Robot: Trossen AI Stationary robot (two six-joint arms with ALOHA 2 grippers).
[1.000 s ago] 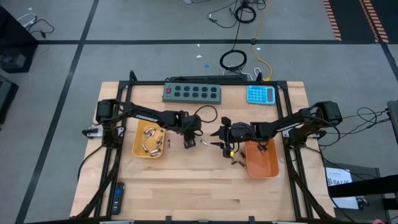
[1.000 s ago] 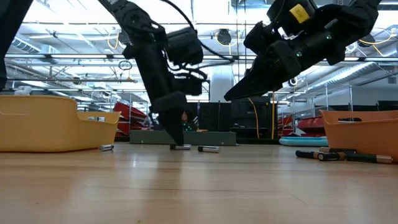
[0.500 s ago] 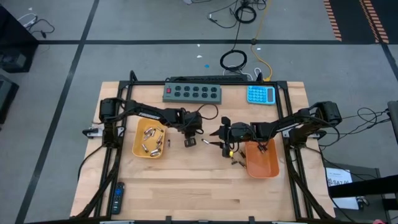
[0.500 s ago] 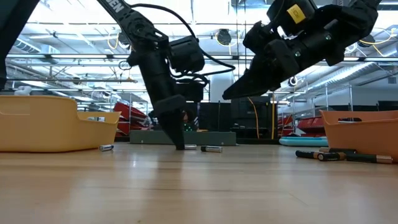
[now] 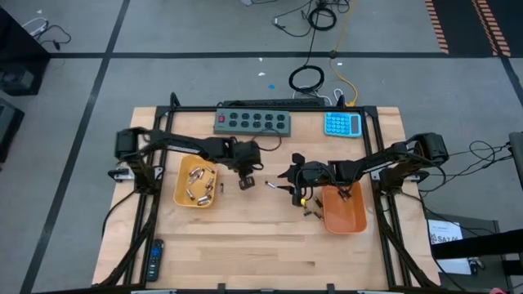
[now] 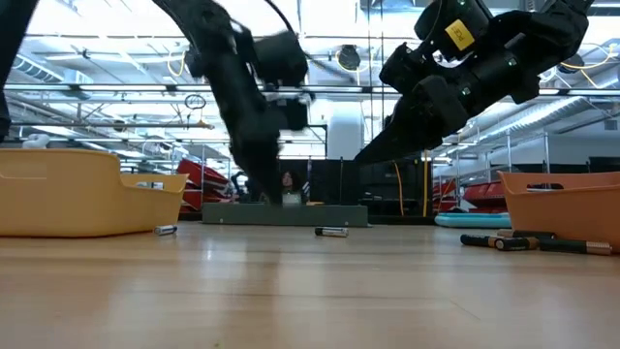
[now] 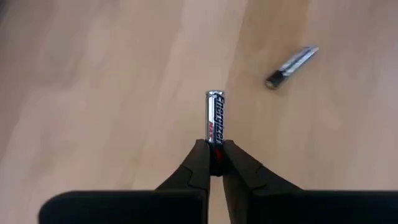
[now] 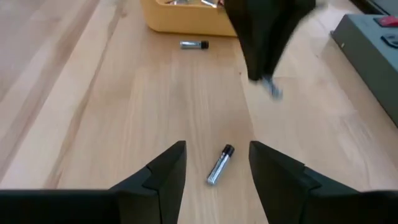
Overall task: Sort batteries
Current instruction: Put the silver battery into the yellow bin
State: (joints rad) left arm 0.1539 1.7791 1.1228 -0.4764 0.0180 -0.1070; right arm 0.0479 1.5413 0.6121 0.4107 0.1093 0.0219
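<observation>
Left gripper (image 7: 212, 163) pinches a silver battery (image 7: 215, 118) by its dark end, label legible, the cylinder sticking straight out past the fingertips above bare wood. In the low view that arm is smeared and its tip hard to make out. Another battery (image 8: 219, 165) lies loose on the table (image 5: 245, 237), between the right gripper's (image 8: 216, 163) spread fingers in its own wrist view. The yellow tray (image 5: 195, 184) holds shiny batteries, its top cut off in the right wrist view. Dark batteries (image 6: 523, 242) lie beside the orange tray (image 5: 344, 211), whose inside the arm partly hides.
</observation>
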